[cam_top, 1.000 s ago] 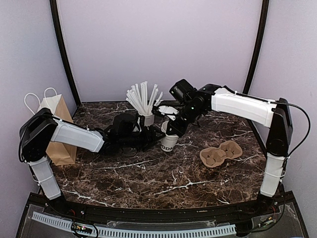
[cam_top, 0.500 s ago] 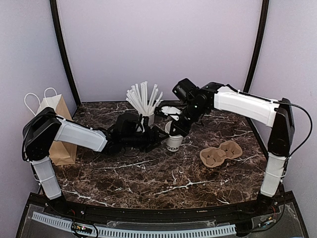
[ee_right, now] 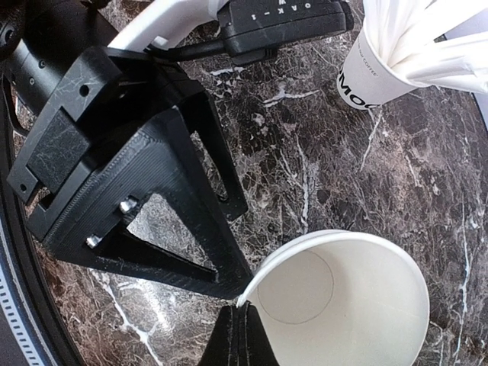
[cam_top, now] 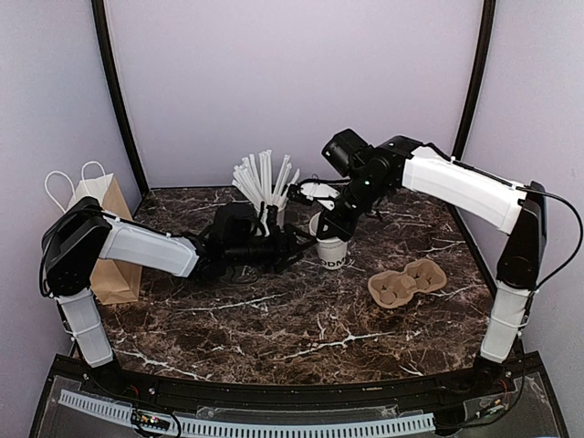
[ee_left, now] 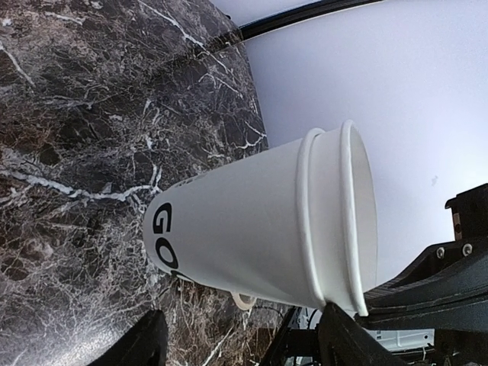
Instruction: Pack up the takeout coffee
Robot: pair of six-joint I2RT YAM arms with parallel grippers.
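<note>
My right gripper [ee_right: 238,334] is pinching shut on the rim of the white cup [ee_right: 347,297]. The cup is held up above the dark table [cam_top: 274,319], between the straw cup [cam_top: 274,217] and the brown tray [cam_top: 406,281]. My left gripper [ee_left: 244,339] is holding its fingers wide apart, just beside the cup.

**Left arm** [cam_top: 146,251]: extends low and rightward from its base at the near left, forearm nearly level, wrist rolled onto its side. **Left gripper** [cam_top: 290,249]: fingers spread wide apart and pointing right, clasping nothing. **Right arm** [cam_top: 456,187]: rises from its base at the near right, bends at the elbow and stretches leftward, wrist angled steeply downward. **Right gripper** [ee_right: 241,324]: fingers pressed together, pinching the rim of a cup [ee_right: 343,305].
</note>
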